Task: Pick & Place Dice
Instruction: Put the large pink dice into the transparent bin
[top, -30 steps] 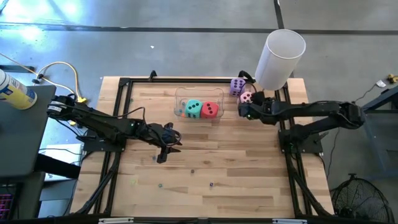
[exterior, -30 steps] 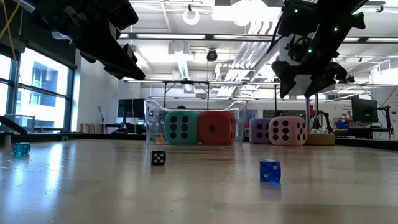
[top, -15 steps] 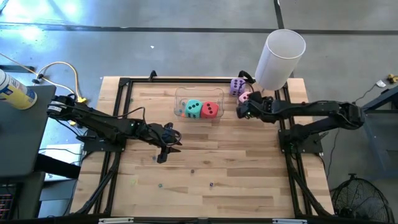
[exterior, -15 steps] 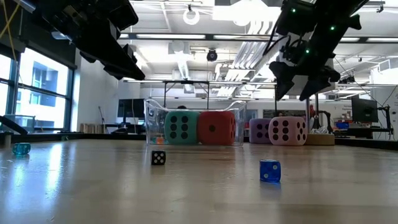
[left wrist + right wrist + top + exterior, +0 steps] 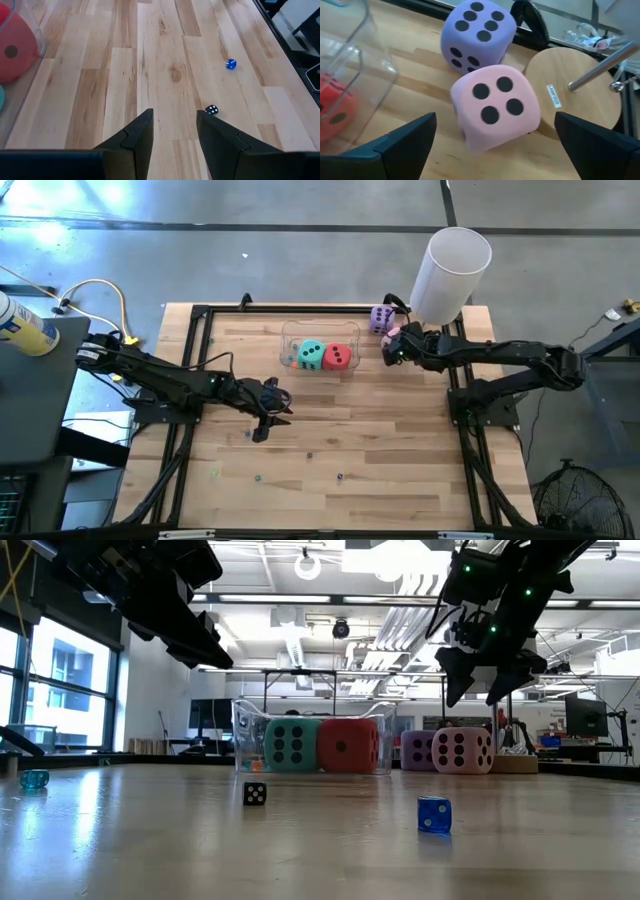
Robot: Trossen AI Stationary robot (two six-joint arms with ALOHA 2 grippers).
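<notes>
Pink die [image 5: 495, 107] mostly hidden overhead beneath right gripper [image 5: 392, 347], jaws spread wide; left jaws part-open, empty.

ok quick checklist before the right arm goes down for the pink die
1. Right tool open wide: ok.
2. Right tool above the pink die, not touching it: ok.
3. Pink die free of neighbours: not ok, the purple die sits against it.
4. Clear bin has spare room: cannot tell; teal die and red die are inside.
5. Left tool holds nothing, away from the bin: ok.
</notes>
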